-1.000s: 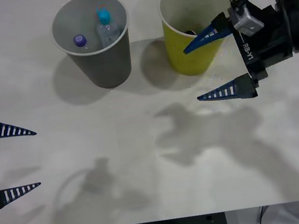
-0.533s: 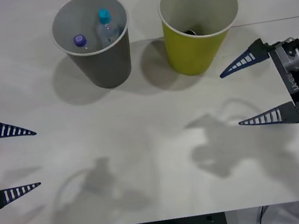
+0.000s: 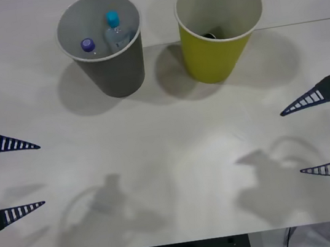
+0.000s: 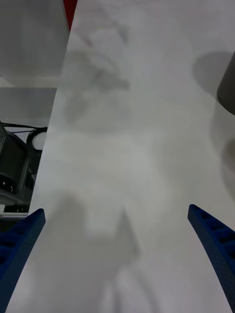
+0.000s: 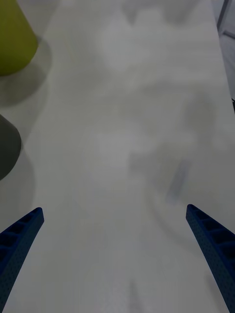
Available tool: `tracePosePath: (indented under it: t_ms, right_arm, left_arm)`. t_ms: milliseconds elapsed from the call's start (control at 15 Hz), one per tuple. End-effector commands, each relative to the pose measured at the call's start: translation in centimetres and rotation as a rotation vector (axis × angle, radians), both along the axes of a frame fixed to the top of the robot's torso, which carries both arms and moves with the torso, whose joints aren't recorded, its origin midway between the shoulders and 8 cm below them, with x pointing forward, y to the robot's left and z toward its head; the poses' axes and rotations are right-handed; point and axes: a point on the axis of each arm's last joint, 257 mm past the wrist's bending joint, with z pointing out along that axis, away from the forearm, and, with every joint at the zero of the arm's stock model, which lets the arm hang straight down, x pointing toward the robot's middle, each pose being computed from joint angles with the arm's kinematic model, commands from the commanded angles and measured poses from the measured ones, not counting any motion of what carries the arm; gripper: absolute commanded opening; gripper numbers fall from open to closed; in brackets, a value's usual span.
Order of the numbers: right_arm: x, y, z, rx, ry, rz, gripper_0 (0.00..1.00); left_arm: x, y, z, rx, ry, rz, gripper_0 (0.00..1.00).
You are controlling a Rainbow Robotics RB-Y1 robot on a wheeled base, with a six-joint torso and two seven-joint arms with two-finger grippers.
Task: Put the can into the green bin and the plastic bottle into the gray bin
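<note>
Standing inside the gray bin (image 3: 104,52), the plastic bottle (image 3: 115,30), well apart from both grippers' spread jaws.

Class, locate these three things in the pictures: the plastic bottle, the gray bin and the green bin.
plastic bottle (image 3: 112,18), front view, on its cyan cap.
gray bin (image 3: 121,74), front view, on its dark outer wall.
green bin (image 3: 210,59), front view, on its yellow-green outer wall.

The tabletop (image 3: 170,160) is white and matt, faintly mottled, with soft shadows. The gray bin (image 3: 101,43) looks like smooth matt plastic, dark outside, pale inside. Just beside it, the green bin (image 3: 220,25) has the same smooth matt finish. Inside the gray bin, the plastic bottle (image 3: 115,30) is clear and glossy with a smooth cyan cap. Both grippers' fingers (image 3: 10,144) are ribbed blue plastic.
</note>
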Motion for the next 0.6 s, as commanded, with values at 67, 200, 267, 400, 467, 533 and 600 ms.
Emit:
tracePosePath:
  t_ms: [67,200,267,400,467,533,600]
  right_arm:
    - [-1.14,-0.13,-0.29,0.001,-0.007,-0.019,1.00]
    - [-1.45,-0.01,-0.47,0.010,-0.012,-0.022,1.00]
    - [-1.38,-0.03,-0.58,0.009,-0.018,-0.022,1.00]
    - [-1.33,-0.12,-0.76,0.000,-0.022,-0.022,1.00]
    - [-1.33,-0.12,-0.76,0.000,-0.022,-0.022,1.00]
    - [-1.33,-0.12,-0.76,0.000,-0.022,-0.022,1.00]
    - [-1.33,-0.12,-0.76,0.000,-0.022,-0.022,1.00]
  left_arm:
    - [0.00,0.00,0.00,0.000,0.000,0.000,1.00]
    - [0.00,0.00,0.00,0.000,0.000,0.000,1.00]
    - [0.00,0.00,0.00,0.000,0.000,0.000,1.00]
    - [0.00,0.00,0.00,0.000,0.000,0.000,1.00]
    - [0.00,0.00,0.00,0.000,0.000,0.000,1.00]
    - [0.00,0.00,0.00,0.000,0.000,0.000,1.00]
    - [0.00,0.00,0.00,0.000,0.000,0.000,1.00]
